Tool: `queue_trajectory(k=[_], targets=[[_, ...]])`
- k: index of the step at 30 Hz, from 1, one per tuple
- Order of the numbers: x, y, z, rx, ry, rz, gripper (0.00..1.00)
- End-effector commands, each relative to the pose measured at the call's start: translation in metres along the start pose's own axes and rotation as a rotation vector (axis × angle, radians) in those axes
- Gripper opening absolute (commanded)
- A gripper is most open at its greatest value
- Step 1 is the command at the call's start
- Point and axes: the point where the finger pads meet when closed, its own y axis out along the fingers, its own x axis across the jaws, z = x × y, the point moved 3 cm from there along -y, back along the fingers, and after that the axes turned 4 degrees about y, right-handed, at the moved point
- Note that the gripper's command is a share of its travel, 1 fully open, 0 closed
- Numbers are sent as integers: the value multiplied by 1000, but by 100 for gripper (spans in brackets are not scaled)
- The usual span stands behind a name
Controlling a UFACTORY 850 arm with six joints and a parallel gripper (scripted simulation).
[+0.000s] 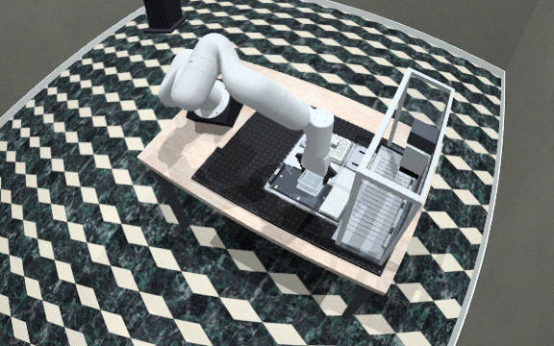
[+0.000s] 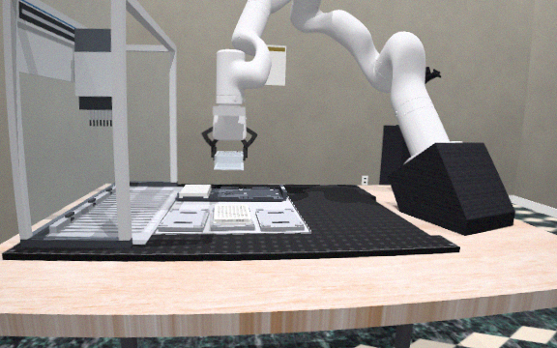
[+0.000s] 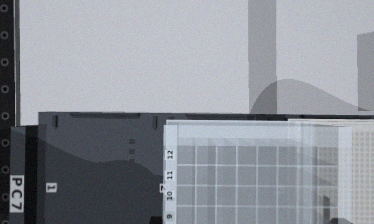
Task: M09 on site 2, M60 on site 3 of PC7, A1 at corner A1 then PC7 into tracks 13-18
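My gripper (image 2: 229,152) is shut on the translucent deep-well block M09 (image 2: 228,160) and holds it level, well above the table. It hangs over the dark carrier PC7 (image 2: 247,193), which lies on the apron in front of the rails. In the wrist view the block (image 3: 258,175) fills the lower right, with the carrier (image 3: 98,165) and its site 1 mark to its left. A white fine-grid plate, M60 (image 2: 194,190), lies on the carrier's end nearest the rails. The 96-well plate M06 (image 2: 231,213) sits in the middle nest. From above, the block (image 1: 310,182) covers the carrier's middle.
The two outer nests (image 2: 280,219) (image 2: 184,218) are empty. The white instrument frame (image 1: 392,168) with its loading rails (image 2: 109,210) stands just beyond the carrier. The arm's black base (image 2: 453,188) is at the table's far end.
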Motion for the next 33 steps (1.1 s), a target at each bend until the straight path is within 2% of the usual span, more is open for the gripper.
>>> queue_trajectory(k=[1,33], targets=[[1,5,0,0,1,-2,0],[1,51,0,0,0,-2,0]])
